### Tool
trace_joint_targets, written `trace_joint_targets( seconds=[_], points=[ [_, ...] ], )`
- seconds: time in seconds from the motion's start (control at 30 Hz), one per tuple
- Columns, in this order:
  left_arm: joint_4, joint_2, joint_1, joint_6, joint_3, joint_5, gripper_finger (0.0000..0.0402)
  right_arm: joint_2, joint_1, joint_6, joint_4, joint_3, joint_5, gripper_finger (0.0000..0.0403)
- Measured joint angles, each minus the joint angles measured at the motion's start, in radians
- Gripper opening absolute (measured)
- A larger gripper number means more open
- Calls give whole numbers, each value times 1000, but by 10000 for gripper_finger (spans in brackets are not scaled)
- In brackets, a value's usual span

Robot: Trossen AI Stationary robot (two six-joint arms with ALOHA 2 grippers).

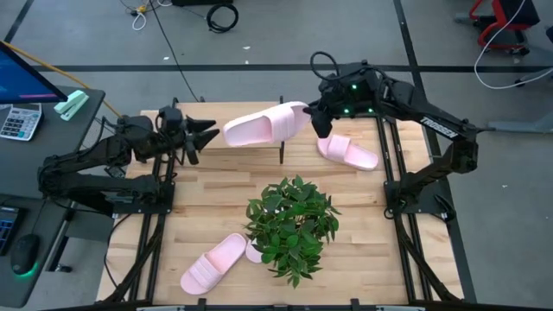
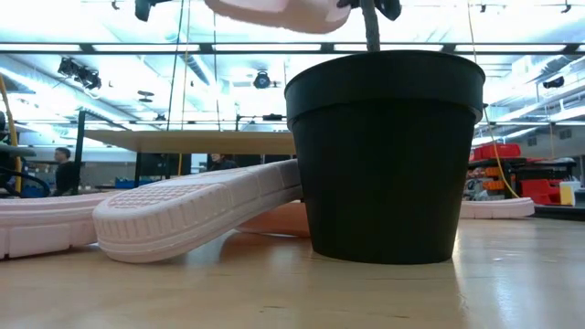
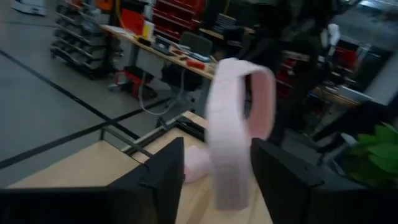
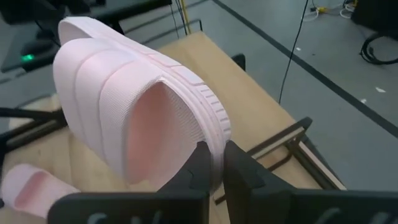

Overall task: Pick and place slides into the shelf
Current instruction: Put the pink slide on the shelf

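Note:
My right gripper [image 1: 313, 117] is shut on one pale pink slide [image 1: 263, 125] and holds it in the air over the table's far part; the low view shows this slide [image 2: 274, 11] at the top. My left gripper [image 1: 214, 135] is open, level, just short of that slide's heel end [image 3: 233, 137]. A second slide [image 1: 348, 151] lies flat on the far right. A third slide [image 1: 212, 262] lies near the plant pot, with its treaded sole [image 2: 196, 210] tilted up on something pink behind it. The shelf [image 2: 183, 139] stands behind. My right gripper pinches the sole's ridged rim [image 4: 214, 140] at the slide's strap end between its two fingers [image 4: 199, 168]. It comes from the table's right side, slanting down. The slide is lifted clear and reaches out toward my left gripper, with the strap opening facing my wrist camera.
A potted green plant [image 1: 292, 226] in a black pot [image 2: 384, 155] stands in the middle of the near half. Black frame posts [image 1: 281, 154] rise at the far middle. Bare wood [image 1: 207, 194] lies between the plant and my left arm.

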Motion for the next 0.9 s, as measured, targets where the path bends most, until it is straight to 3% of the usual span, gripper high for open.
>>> trace_joint_targets(
  seconds=[0.17,0.4,0.9],
  points=[
    [0,-13,0,-4,0,61,230,18,-5,-22,-36,0,0,22],
    [-20,5,0,-69,0,64,257,47,-3,-22,-27,0,-16,22],
    [-86,98,0,-106,0,149,271,71,57,-27,45,-1,-42,22]
  ],
)
